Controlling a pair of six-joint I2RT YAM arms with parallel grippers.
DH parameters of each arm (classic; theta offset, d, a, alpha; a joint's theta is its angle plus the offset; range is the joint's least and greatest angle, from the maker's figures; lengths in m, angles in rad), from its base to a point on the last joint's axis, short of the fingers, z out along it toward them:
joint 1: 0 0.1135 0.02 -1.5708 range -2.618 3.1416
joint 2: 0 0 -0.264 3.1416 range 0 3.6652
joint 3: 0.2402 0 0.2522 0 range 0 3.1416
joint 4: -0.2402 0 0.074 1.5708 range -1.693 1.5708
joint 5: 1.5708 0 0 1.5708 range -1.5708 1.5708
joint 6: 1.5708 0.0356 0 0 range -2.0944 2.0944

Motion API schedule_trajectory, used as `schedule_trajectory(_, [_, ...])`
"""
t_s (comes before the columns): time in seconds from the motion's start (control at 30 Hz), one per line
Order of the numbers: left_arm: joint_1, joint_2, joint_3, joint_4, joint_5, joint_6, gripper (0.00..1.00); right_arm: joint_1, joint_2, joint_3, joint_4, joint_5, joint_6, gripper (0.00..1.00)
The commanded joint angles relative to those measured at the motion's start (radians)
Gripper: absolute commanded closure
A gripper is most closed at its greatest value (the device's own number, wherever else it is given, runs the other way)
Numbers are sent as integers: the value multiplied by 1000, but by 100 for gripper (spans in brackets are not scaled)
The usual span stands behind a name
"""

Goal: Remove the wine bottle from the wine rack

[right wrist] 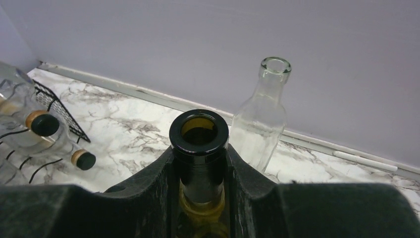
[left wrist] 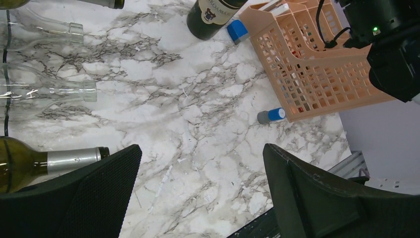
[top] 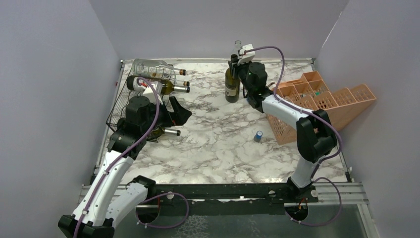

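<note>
The black wire wine rack [top: 117, 105] stands at the table's left and holds several lying bottles: clear ones [top: 154, 69] at the top and a green one with a silver neck [top: 167, 132] lowest. My right gripper [top: 237, 66] is shut on the neck of a dark green wine bottle [top: 232, 87] that stands upright on the marble, away from the rack. In the right wrist view its fingers [right wrist: 245, 178] clamp the neck below the open mouth [right wrist: 199, 131]. My left gripper [top: 179, 113] is open and empty beside the rack, near the silver-necked bottle [left wrist: 59, 159].
A salmon-orange compartment crate [top: 322, 101] lies tilted at the right. A small blue-capped cylinder [top: 258, 136] lies on the marble before it. A clear empty bottle [right wrist: 260, 119] stands by the back wall behind the held bottle. Grey walls close in three sides.
</note>
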Motion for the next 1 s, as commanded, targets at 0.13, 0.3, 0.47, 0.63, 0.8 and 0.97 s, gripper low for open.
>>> schedule_trajectory(0.13, [4,-8,-28,20,32,9,1,-41,56,79,144,-3,29,82])
schedule_trajectory(0.3, [3,-18,-26,20,30,6,1,-53,65,44,186,-10,6,80])
schedule_trajectory(0.47, [4,-16,-26,20,28,-9,1,-54,56,5,194,-1,-7,75])
schedule_trajectory(0.63, [4,-22,-24,20,39,-37,1,-54,44,-15,221,65,-75,73])
schedule_trajectory(0.8, [3,-31,-17,20,43,-50,1,-68,44,-21,225,92,-89,72])
schedule_trajectory(0.97, [3,-37,-21,19,33,-60,1,-73,54,-31,225,70,-67,67])
